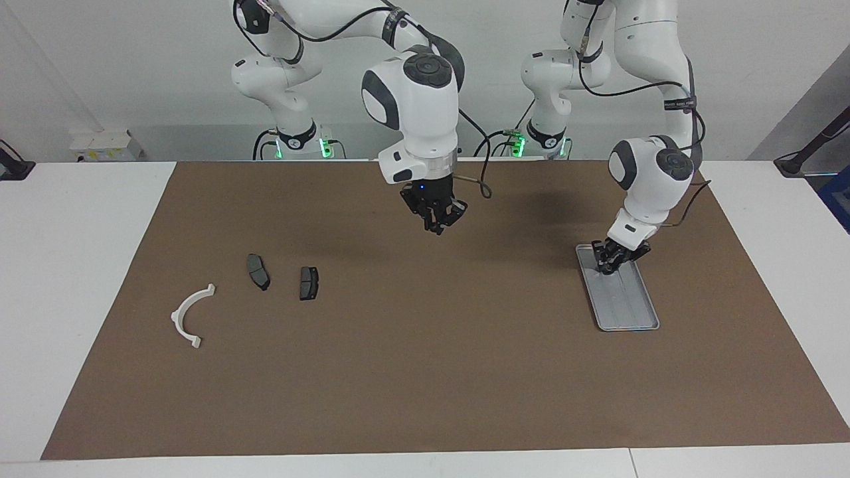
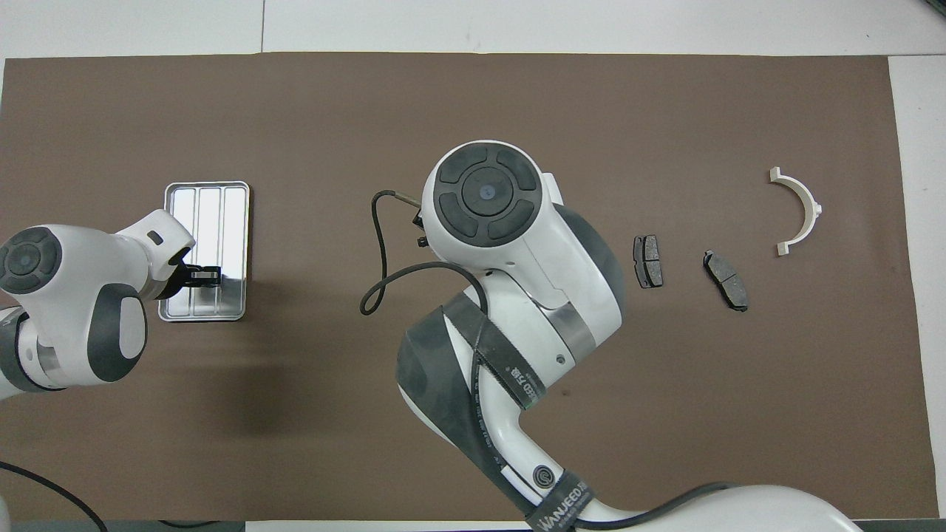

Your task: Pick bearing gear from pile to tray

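Note:
The pile lies toward the right arm's end of the mat: a white half-ring bracket [image 1: 192,315] [image 2: 802,210] and two dark brake-pad plates [image 1: 258,271] [image 2: 648,261]. No bearing gear shows in either view. The silver tray [image 1: 627,305] [image 2: 209,214] sits toward the left arm's end. My left gripper [image 1: 605,265] [image 2: 211,275] is low over the tray's end nearest the robots; whether it holds anything is hidden. My right gripper [image 1: 436,228] hangs partly open above the middle of the mat, with nothing visible in it. In the overhead view its own wrist hides it.
A brown mat [image 1: 425,372] covers most of the white table [image 1: 80,265]. The right arm's wrist and cable [image 2: 377,281] hang over the mat's middle. Bare mat lies between the pile and the tray.

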